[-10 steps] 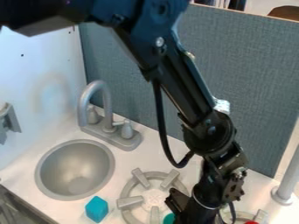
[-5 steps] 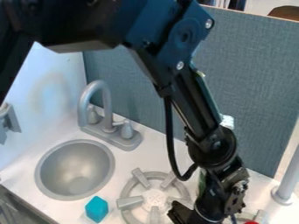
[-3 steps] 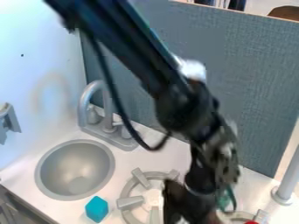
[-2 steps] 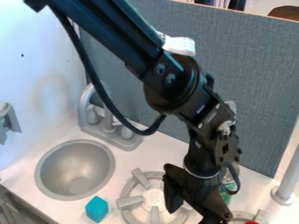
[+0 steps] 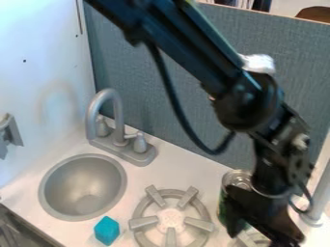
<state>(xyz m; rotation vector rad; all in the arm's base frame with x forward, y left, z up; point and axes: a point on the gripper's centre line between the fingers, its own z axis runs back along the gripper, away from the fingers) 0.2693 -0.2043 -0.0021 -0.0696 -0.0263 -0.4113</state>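
- One gripper (image 5: 261, 237) is seen at the lower right of the frame, pointed downward; its two fingers are spread apart, and nothing is seen to be grasped between them.
- One can (image 5: 236, 179), silver at the top and green lower down, is stood upright on the tabletop (image 5: 193, 163) at the lower right, right beside the gripper; it is partly covered by the gripper, and whether the two touch cannot be told.
- Two burners are counted: one round grey burner (image 5: 171, 218), with five prongs visible, is placed at the lower centre, left of the can; part of a second burner (image 5: 256, 237) is seen beneath the gripper.
- One blue block (image 5: 107, 230) is set near the bottom edge, between the sink and the first burner.
- One round grey sink (image 5: 82, 188) is set into the tabletop at the lower left.
- One faucet (image 5: 105, 99) with two handles is mounted behind the sink, left of centre.
- One grey pole (image 5: 317, 205) is partly seen at the right edge.
- One grey fixture (image 5: 9, 135) is attached to the white wall (image 5: 45, 62) at the left edge.
- One blue-grey panel (image 5: 193, 96) is stood upright behind the tabletop.
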